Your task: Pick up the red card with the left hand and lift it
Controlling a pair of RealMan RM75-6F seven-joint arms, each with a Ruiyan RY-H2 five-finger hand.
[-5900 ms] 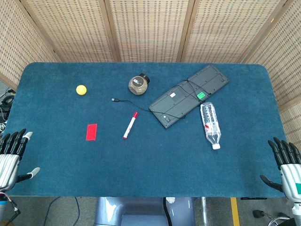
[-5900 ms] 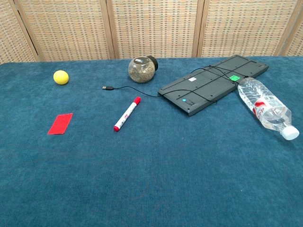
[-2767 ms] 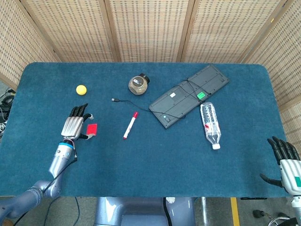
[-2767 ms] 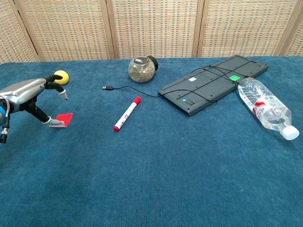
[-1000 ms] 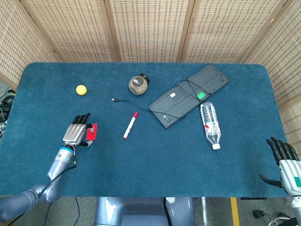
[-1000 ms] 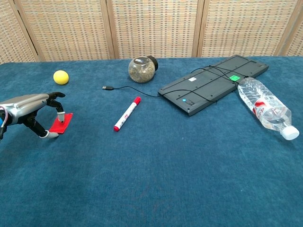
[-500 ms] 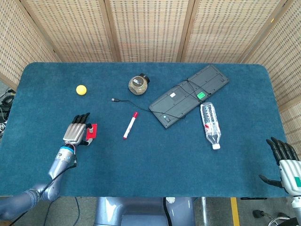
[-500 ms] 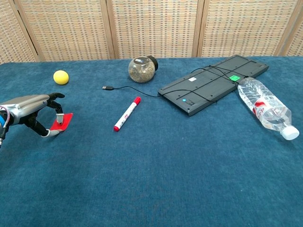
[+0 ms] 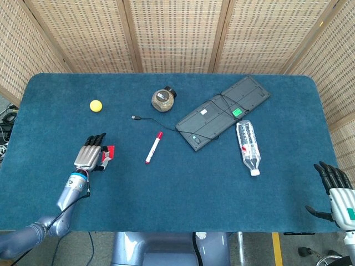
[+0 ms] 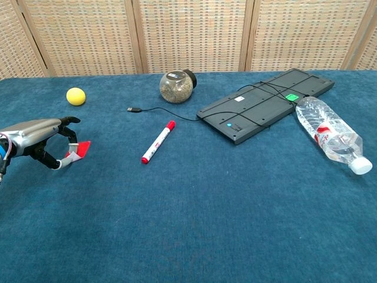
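Note:
My left hand (image 9: 90, 155) (image 10: 41, 139) is over the left part of the blue table and pinches the red card (image 9: 107, 153) (image 10: 80, 150) between thumb and a finger. The card is bent, its near edge raised, and in the chest view its far part still lies on the cloth. Most of the card shows beside the fingers in the head view. My right hand (image 9: 336, 187) rests off the table's front right corner, fingers apart and holding nothing.
A yellow ball (image 9: 96, 105) lies behind the left hand. A red marker (image 9: 153, 147), a cable with a plug (image 9: 135, 117), a jar (image 9: 163, 99), a black keyboard (image 9: 222, 112) and a lying water bottle (image 9: 248, 146) spread toward the right.
The card's near edge has come off the cloth in the left hand's pinch; the hand has come down. The right hand has stayed put.

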